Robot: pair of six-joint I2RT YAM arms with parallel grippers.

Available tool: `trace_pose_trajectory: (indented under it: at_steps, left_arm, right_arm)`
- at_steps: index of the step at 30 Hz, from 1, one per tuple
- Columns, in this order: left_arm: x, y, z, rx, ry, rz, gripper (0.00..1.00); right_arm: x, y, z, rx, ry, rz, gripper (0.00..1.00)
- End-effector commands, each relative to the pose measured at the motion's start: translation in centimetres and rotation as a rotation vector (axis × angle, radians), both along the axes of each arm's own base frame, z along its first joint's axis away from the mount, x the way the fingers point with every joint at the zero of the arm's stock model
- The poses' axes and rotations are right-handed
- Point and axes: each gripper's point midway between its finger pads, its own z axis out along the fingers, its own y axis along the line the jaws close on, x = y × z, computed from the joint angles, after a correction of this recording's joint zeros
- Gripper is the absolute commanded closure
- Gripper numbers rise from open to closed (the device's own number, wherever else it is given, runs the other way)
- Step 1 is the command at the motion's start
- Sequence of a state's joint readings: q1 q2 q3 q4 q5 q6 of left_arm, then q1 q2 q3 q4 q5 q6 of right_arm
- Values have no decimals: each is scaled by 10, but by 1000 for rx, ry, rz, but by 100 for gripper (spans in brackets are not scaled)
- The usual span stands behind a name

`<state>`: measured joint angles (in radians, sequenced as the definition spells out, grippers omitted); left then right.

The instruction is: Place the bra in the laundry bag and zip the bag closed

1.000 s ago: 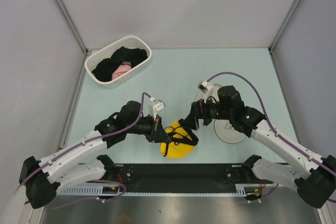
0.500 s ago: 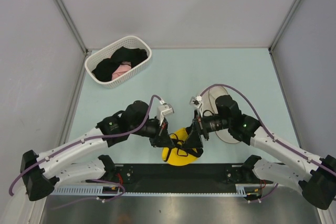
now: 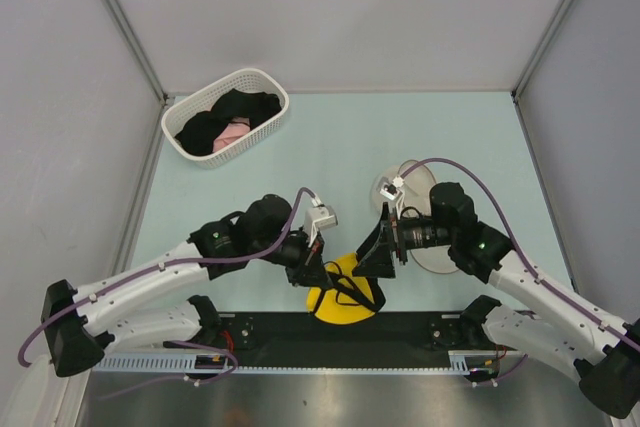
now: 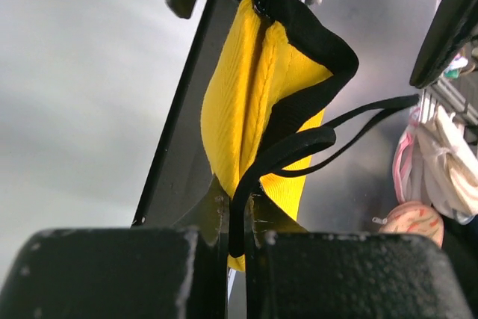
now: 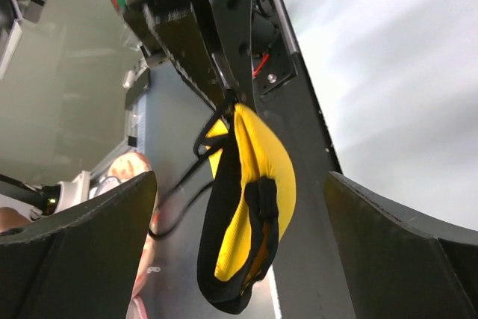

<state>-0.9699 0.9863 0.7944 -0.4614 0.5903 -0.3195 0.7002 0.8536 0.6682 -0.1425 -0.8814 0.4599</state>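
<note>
The yellow bra [image 3: 346, 299] with black trim hangs in the air above the table's near edge. My left gripper [image 3: 320, 271] is shut on its black strap, and in the left wrist view the strap [image 4: 246, 184] is pinched between the jaws of the left gripper [image 4: 237, 213]. My right gripper [image 3: 376, 255] stands open just right of the bra. Seen from the right wrist, the bra [image 5: 261, 177] dangles between the wide-apart fingers of the right gripper [image 5: 240, 178] without touching them. The round white laundry bag [image 3: 416, 179] lies on the table, mostly hidden under my right arm.
A white slotted basket [image 3: 262, 82] holding black and pink garments stands at the far left. The black base strip [image 3: 270, 329] runs along the near edge under the bra. Grey walls close in the left, right and back sides.
The left gripper has carried the bra rightward and toward the near edge. The right gripper has swung in from the bag side until its open fingers stand on either side of the hanging bra.
</note>
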Motion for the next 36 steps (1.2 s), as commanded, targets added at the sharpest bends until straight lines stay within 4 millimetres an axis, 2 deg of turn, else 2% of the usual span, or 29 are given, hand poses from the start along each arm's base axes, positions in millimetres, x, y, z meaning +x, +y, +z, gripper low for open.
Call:
trace_pose_trajectory:
  at_steps: [1, 4, 9, 16, 19, 21, 22, 24, 25, 27, 28, 30, 32, 33, 34, 35, 36]
  left_arm:
    - [-9, -12, 20, -39, -59, -79, 100]
    - [-10, -18, 17, -18, -74, -91, 100]
    - [-10, -24, 20, -11, -80, -102, 100]
    - [-8, -29, 22, 18, -80, -120, 100]
    - [-8, -29, 20, 31, -73, -122, 100]
    - [-10, -30, 21, 27, -62, -134, 100]
    - [-11, -30, 21, 25, -57, -136, 100]
    - [-12, -30, 24, 16, -58, -138, 100]
    - [-12, -30, 26, 10, -60, -140, 100]
    - [-14, -31, 29, -8, -60, -144, 100]
    - [-15, -31, 31, -17, -57, -149, 100]
    - [-17, -32, 34, -32, -53, -154, 100]
    - [-18, -32, 33, -33, -47, -156, 100]
    - [-17, -32, 35, -41, -52, -154, 97]
    - [-14, -33, 35, -38, -61, -140, 92]
    - [-12, -33, 37, -45, -63, -125, 74]
    - [-11, -32, 41, -60, -74, -114, 63]
  right_arm:
    - [-3, 4, 8, 40, 26, 17, 0]
    - [-3, 3, 0, 6, 32, 24, 0]
    - [-13, 6, -1, 2, 22, 77, 0]
    - [-40, 14, -14, -38, 16, 190, 0]
    - [-44, 14, -19, -65, 17, 201, 5]
    - [-42, 14, -24, -87, 13, 187, 13]
    - [-42, 14, -25, -93, 16, 185, 22]
    - [-39, 14, -29, -102, 15, 168, 33]
    - [-38, 15, -28, -101, 12, 162, 45]
    - [-35, 16, -26, -88, 9, 145, 55]
    - [-35, 17, -28, -86, 16, 141, 65]
    - [-33, 20, -24, -61, 20, 124, 78]
    - [-29, 21, -28, -60, 28, 94, 94]
    - [-27, 21, -30, -65, 43, 72, 100]
    - [-26, 20, -32, -68, 49, 54, 100]
    - [-24, 19, -34, -71, 50, 31, 100]
    - [-23, 17, -36, -81, 64, 10, 100]
